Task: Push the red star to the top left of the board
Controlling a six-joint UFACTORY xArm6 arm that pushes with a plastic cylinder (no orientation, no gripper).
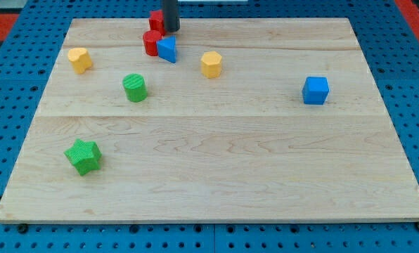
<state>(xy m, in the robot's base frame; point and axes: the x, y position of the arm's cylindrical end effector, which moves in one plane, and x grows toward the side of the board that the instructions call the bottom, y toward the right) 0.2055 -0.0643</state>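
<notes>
Camera view: two red blocks sit at the board's top edge, left of centre; the upper red block point(155, 20) is partly hidden by the rod, so its shape cannot be made out; the lower red block point(152, 42) looks rounded or lobed; cannot tell which of the two is the star; both are bright red and ribbed.

No hand or gripper on this arm, so nothing spread, pressed or pinched; just my tip point(171, 30) at the end of a straight dark rod; the tip sits just right of the upper red block, apparently touching it, and just above the blue block point(167, 49); that blue block is wedge-like, touching the lower red block's right side.

Rod stands near vertical, entering from the view's top; the rest of the arm is out of frame.

Others on the wooden board point(216, 169): yellow block point(79, 60) at upper left; yellow block point(211, 63) right of the cluster; green cylinder point(134, 87) below and left of the cluster; green star point(82, 156) at lower left; blue cube point(315, 91) well apart on the right.
</notes>
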